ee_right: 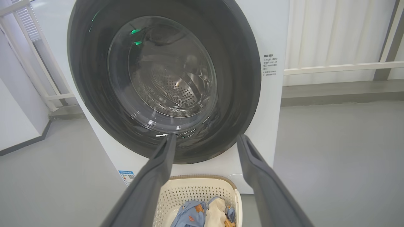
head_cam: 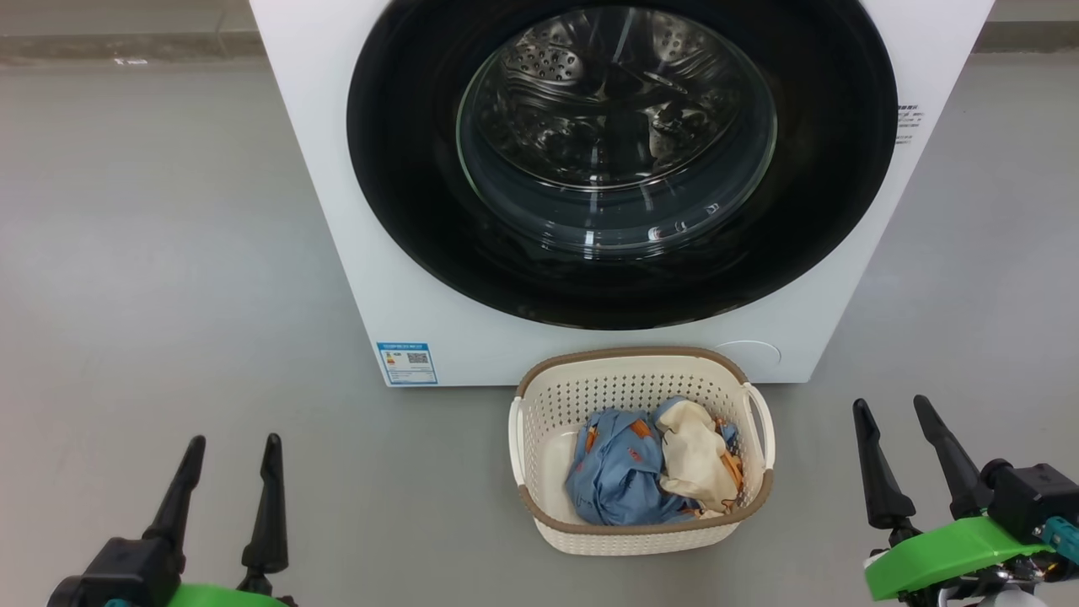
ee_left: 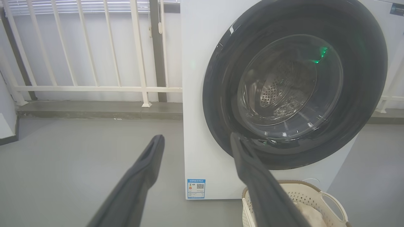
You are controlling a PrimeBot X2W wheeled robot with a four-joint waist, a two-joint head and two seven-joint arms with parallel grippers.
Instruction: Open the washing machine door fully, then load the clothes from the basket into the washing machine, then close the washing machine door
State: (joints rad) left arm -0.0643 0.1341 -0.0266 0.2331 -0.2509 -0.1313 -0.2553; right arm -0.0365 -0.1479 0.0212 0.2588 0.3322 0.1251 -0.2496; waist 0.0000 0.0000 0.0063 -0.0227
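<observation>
Our left gripper (head_cam: 234, 443) sits low on our left: fingers spread wide, nothing between them, tips aimed toward the washing machine (head_cam: 337, 211), well apart from it. Grey floor (head_cam: 152, 253) lies under it. From the left wrist we see a white railing (ee_left: 94, 63) behind and left of the machine.

A small blue label (head_cam: 407, 362) sits at the lower left corner of the white front. The washing machine door (head_cam: 396, 169) is shut, its glossy black rim flush on the front and the glass window (head_cam: 615, 126) bulging at centre. We can see the perforated steel drum (head_cam: 548, 59) through it.

The basket (head_cam: 539, 405) stands on the floor just in front of the machine, below the door's lower edge, between our two grippers and nearer the right one. We can't tell whether it touches the front panel. The clothes (head_cam: 649, 468) are inside: the blue garment (head_cam: 620, 472) with orange marks on the left, the cream garment (head_cam: 695, 455) with orange trim on the right, lying against it.

The right gripper (head_cam: 891, 406) is low on our right, beside the basket but apart from it, fingers released wide and holding nothing. From its wrist, the fingers frame the door's lower rim and the basket, with a white railing (ee_right: 331, 31) behind on the right
</observation>
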